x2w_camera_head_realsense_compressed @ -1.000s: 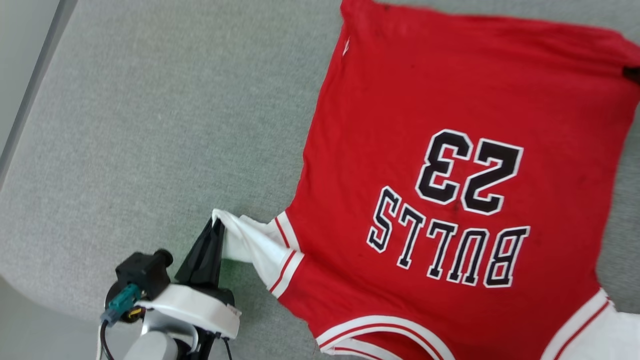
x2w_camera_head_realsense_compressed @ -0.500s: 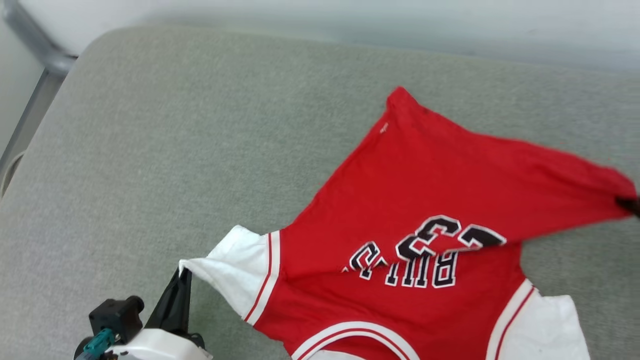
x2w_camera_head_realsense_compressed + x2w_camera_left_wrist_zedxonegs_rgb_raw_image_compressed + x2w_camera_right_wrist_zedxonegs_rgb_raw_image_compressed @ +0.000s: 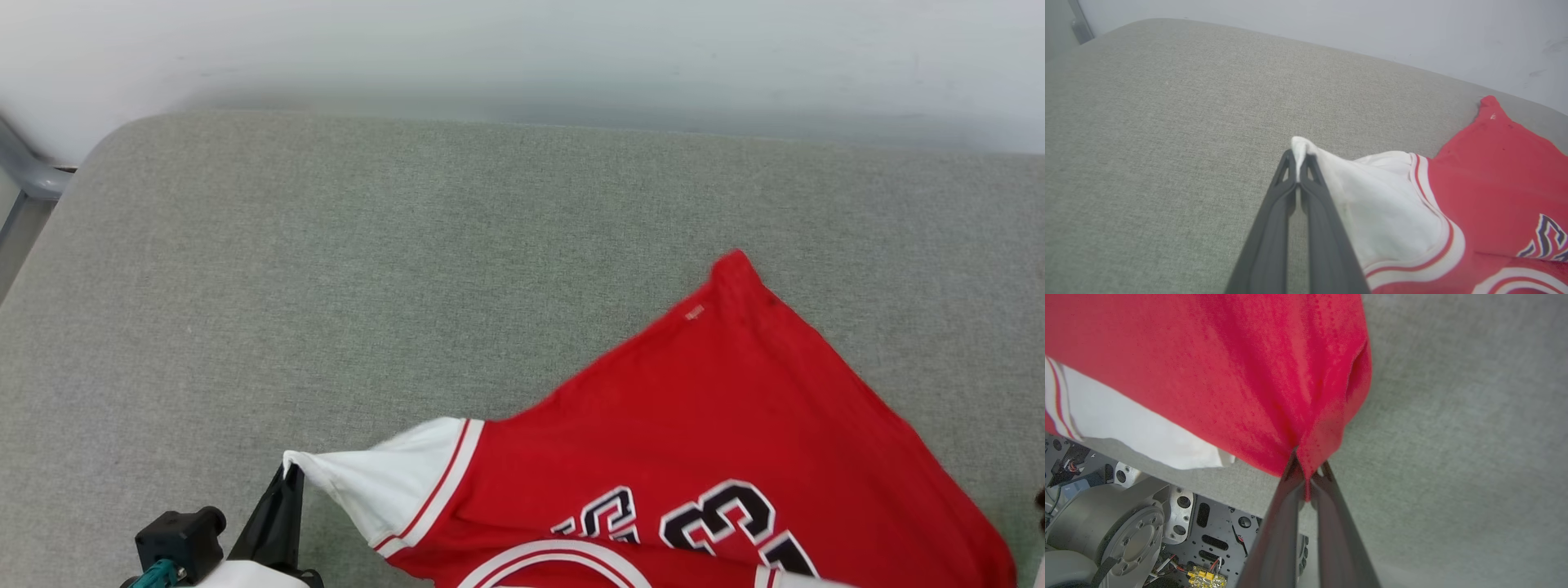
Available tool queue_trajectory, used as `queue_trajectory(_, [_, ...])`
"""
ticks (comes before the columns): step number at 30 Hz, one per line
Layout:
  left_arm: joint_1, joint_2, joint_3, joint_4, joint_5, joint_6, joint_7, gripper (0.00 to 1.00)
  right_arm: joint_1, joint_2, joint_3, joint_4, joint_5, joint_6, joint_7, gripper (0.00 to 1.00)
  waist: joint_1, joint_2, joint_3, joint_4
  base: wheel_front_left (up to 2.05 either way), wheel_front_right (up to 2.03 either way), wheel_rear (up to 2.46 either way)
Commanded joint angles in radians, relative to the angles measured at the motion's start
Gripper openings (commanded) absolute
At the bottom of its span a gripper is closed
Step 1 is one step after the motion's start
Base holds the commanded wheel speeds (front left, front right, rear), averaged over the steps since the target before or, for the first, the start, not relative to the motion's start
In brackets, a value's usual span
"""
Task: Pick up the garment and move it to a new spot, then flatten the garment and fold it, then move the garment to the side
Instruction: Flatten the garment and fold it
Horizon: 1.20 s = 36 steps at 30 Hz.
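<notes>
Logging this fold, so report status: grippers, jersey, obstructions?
Left gripper shut on jersey sleeve. Right gripper shut on its red edge. Jersey partly lifted over grey cushion. Nothing blocking.

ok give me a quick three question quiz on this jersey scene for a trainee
1. Which part of the red jersey does the left claw pinch?
A. the white sleeve tip
B. the collar
C. the printed number

2. True or false: the right claw is open and clear of the fabric.

3. Fill in: the cloth pinched in the right claw is coloured ____.

Key: 1 A; 2 false, it is shut on the jersey; 3 red.
</notes>
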Motion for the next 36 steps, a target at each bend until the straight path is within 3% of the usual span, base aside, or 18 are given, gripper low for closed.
queue_trajectory(1, [0.004,0.001,0.0,-0.002,-0.002,0.002,0.002,0.0,0.029,0.011,0.001,0.007,-0.003,-0.001,0.007,0.0,0.0001,0.0,0.0,0.001,0.0,0.0,0.0])
queue_trajectory(9, [-0.009,0.0,-0.004,0.006,-0.007,0.0,-0.003,0.0,0.132,0.09,0.021,0.056,-0.028,-0.001,-0.012,0.0,0.0001,0.0,0.006,0.003,0.0,0.0,0.0])
queue_trajectory(10, [-0.008,0.001,-0.004,0.007,-0.006,0.001,-0.004,0.0,0.119,0.095,0.012,0.053,-0.03,-0.001,-0.023,0.32,0.0001,0.0,0.005,0.002,0.0,0.0,0.0])
queue_trajectory(11, [-0.006,0.002,-0.003,0.007,-0.005,0.001,-0.004,0.0,0.105,0.099,0.002,0.049,-0.031,-0.001,-0.031,0.84,0.0001,0.0,0.003,0.0,0.0,0.0,0.0])
queue_trajectory(12, [-0.004,0.003,-0.003,0.008,-0.006,0.001,-0.004,0.0,0.086,0.099,-0.012,0.043,-0.034,-0.001,-0.039,1.0,0.0001,0.0,0.001,-0.001,0.0,0.0,0.0])
queue_trajectory(24, [-0.033,0.005,-0.017,-0.016,0.003,0.004,-0.001,0.0,-0.162,0.088,-0.193,-0.125,-0.07,-0.001,-0.122,1.0,0.0001,0.0,0.027,0.018,0.0,0.0,0.0])
queue_trajectory(29, [-0.07,-0.005,-0.028,-0.022,0.01,-0.003,-0.005,0.0,-0.354,0.099,-0.148,-0.172,-0.106,-0.001,-0.07,1.0,0.0001,0.0,0.075,0.044,0.0,0.0,0.0])
queue_trajectory(36, [-0.131,-0.027,-0.049,-0.02,0.02,-0.015,-0.016,0.0,-0.609,0.126,-0.003,-0.144,-0.147,-0.001,0.105,1.0,0.0001,0.0,0.157,0.088,0.0,0.0,0.0])
